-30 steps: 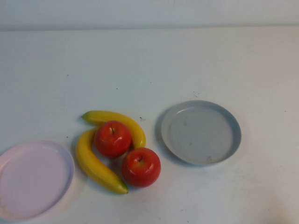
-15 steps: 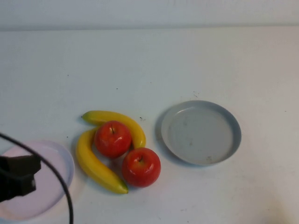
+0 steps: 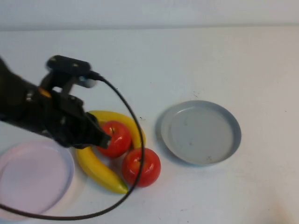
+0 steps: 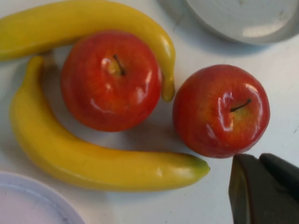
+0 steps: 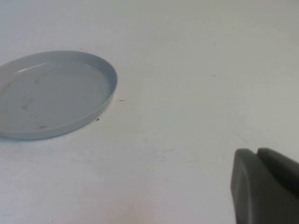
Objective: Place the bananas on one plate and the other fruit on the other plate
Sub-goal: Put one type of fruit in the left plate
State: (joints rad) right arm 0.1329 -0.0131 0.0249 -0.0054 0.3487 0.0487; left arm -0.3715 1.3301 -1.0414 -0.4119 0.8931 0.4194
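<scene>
The left arm has swung in from the near-left edge within the last second, and the left gripper (image 3: pixel 96 137) now hangs over the fruit cluster, just left of the farther apple (image 3: pixel 114 138); half a second ago it was only over the pale pink plate (image 3: pixel 32 179). I judge this as the reach toward a first pick, with nothing sorted yet. Its jaws are closed on nothing. The right gripper (image 5: pixel 266 186) shows only in its own wrist view, low over bare desk (image 3: pixel 196 56) near the grey-blue plate (image 3: pixel 202 132); its jaws are closed on nothing too. Two glossy yellow bananas (image 4: pixel 93 161) curl around the farther apple, one on its far side, one on its near-left, and the nearer apple (image 3: pixel 141 166) sits touching or just beside the cluster on the right. Both apples are shiny red with short brown stems. Both plates lie empty, pink at near left, grey-blue at right.
</scene>
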